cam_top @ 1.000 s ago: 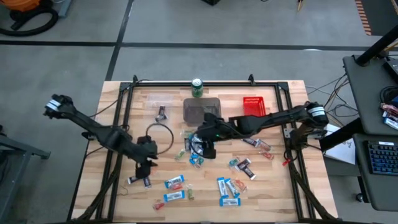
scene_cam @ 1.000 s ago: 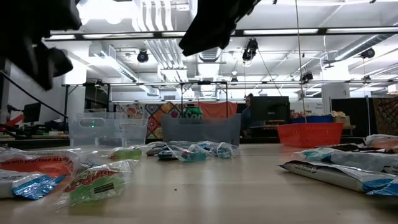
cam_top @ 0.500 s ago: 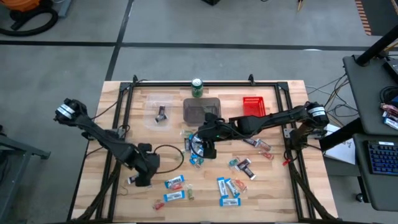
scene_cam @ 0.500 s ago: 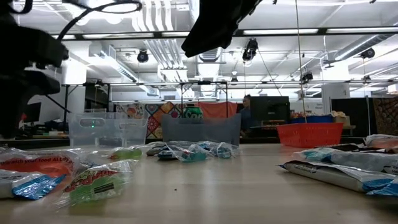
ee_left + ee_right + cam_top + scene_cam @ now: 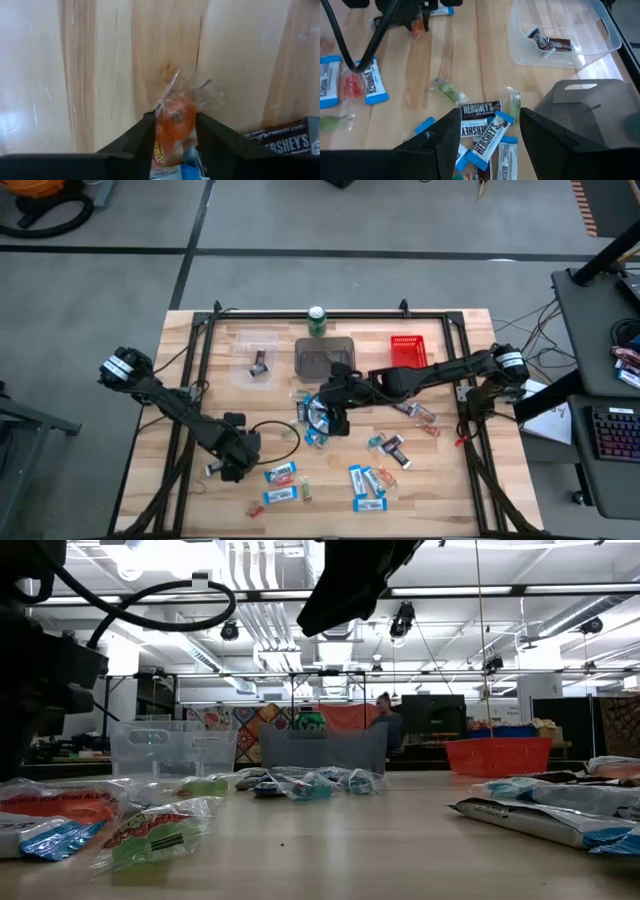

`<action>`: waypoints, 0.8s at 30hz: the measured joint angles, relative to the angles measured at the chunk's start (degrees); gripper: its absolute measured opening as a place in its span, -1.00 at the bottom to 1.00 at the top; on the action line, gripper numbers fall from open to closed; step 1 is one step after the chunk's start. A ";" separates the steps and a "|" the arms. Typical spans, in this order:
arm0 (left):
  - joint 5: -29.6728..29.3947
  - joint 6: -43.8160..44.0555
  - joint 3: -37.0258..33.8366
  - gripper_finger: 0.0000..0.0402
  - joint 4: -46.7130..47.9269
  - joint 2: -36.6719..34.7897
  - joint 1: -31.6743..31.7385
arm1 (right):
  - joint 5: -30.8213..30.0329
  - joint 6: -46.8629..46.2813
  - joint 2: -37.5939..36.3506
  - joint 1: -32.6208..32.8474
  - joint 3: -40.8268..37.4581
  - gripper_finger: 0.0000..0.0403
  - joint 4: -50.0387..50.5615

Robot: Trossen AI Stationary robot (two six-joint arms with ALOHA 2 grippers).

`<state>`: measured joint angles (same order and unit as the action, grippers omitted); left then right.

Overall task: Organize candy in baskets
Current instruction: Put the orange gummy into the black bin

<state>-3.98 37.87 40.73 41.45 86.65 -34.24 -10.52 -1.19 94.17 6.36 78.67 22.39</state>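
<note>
orange wrapped candy (image 5: 172, 116) now sits between the left gripper (image 5: 173, 131) fingers, which have dropped to the worktop (image 5: 450, 470) and closed in; pickup's underway. right gripper (image 5: 487, 131) fingers apart, hovering over the mini bars (image 5: 482, 131).

Left tool (image 5: 173, 131) lower, now around orange candy (image 5: 172, 118).

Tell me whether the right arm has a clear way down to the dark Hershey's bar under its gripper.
Probably yes: the right gripper hangs open right over the dark Hershey's bar, nothing covering it, though blue-and-white bars crowd against it.

Wooden table (image 5: 460, 480) under scattered candy (image 5: 368, 485), three baskets (image 5: 324, 357), green can (image 5: 317, 321).
</note>
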 joint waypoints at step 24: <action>-31.62 -20.91 13.05 -0.99 -3.82 -14.46 3.03 | -9.04 -3.30 -13.00 11.21 -2.44 -0.04 11.93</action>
<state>-35.59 16.96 53.78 37.64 72.19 -31.21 -19.56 -4.49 81.18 17.57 76.24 34.32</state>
